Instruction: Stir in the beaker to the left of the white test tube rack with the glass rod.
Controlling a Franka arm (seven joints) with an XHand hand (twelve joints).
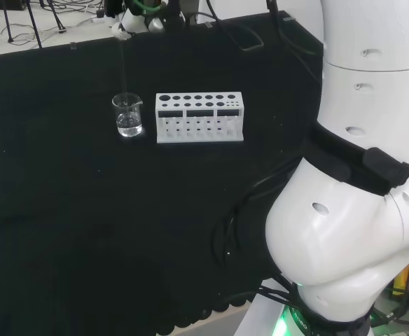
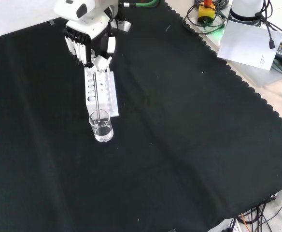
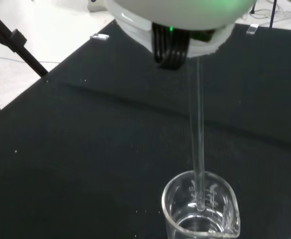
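Fingers of the robot hand (image 2: 90,46) pinch my thin clear glass rod (image 3: 199,144) by its top; its tip hangs inside the small clear glass beaker (image 1: 128,115) beside the white test tube rack (image 1: 199,117). Stiff, slippery, brittle, so I'd stir gently.

We look over the arm from behind, down from the front, and closely from the wrist; all share the beaker (image 1: 128,115) (image 2: 101,126) (image 3: 200,211).

White arm (image 1: 344,231), black-and-white hand (image 2: 89,41)
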